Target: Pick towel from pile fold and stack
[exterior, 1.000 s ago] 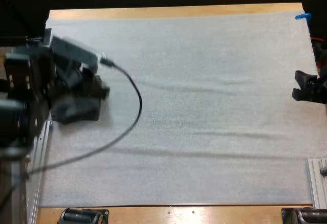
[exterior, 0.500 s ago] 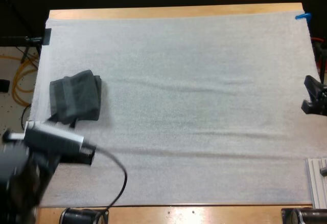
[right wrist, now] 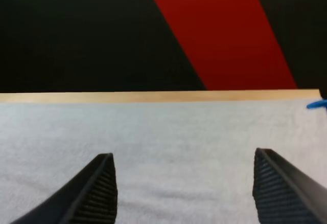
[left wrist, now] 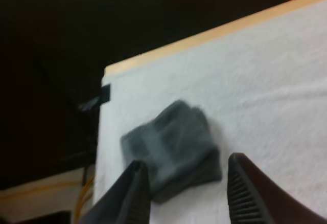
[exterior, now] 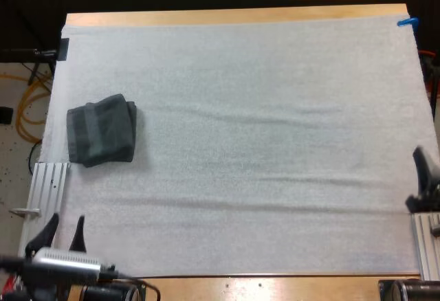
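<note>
Folded towel (exterior: 101, 130) sits at the left side of the mat (exterior: 275, 143), left jaws spread and empty by the near-left corner, right jaws wide apart, empty, at the right edge.

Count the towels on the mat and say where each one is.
1. A folded dark grey-green towel lies near the left edge of the white mat, apart from the left gripper. More layers may be hidden within it.
</note>
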Action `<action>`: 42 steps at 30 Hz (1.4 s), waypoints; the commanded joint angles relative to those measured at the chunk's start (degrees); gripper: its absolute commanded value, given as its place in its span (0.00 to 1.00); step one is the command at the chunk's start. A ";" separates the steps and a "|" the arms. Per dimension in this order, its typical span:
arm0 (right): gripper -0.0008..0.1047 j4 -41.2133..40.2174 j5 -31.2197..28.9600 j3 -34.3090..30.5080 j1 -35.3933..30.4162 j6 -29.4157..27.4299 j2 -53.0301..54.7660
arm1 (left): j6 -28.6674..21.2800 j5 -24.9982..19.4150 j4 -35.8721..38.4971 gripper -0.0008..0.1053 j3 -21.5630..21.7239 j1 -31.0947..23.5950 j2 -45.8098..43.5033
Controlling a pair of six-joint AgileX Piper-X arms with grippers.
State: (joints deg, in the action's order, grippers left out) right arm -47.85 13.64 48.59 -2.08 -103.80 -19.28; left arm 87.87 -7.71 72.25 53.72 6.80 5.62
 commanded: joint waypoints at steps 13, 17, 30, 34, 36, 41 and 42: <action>0.54 2.14 -4.24 -14.70 0.07 10.62 19.40 | 9.63 -1.55 14.59 0.34 -6.74 0.32 -14.73; 0.54 2.14 -6.15 -14.82 0.07 10.62 21.64 | 9.75 -1.57 17.17 0.34 -7.16 -0.13 -14.57; 0.54 -5.88 -5.72 -14.71 0.07 3.92 22.31 | 8.64 -1.57 6.79 0.34 -7.46 -0.13 -14.48; 0.54 -6.20 -5.68 -14.71 0.07 -0.70 22.31 | 8.64 -1.21 2.15 0.34 -7.67 -0.13 -14.48; 0.54 -2.98 -5.68 -14.71 0.07 -1.30 22.31 | 8.64 -0.92 -0.69 0.34 -8.25 -0.13 -14.48; 0.54 5.40 -5.44 -14.71 0.07 -1.43 22.31 | 8.64 3.54 -10.58 0.34 -12.68 -0.13 -14.44; 0.54 5.78 -5.28 -14.71 0.07 -1.43 22.31 | 8.64 4.34 -11.96 0.34 -13.43 -0.13 -14.44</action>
State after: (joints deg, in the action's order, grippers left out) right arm -43.33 7.83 33.63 -2.08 -104.47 0.36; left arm 96.39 -4.11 61.90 40.37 6.66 -0.83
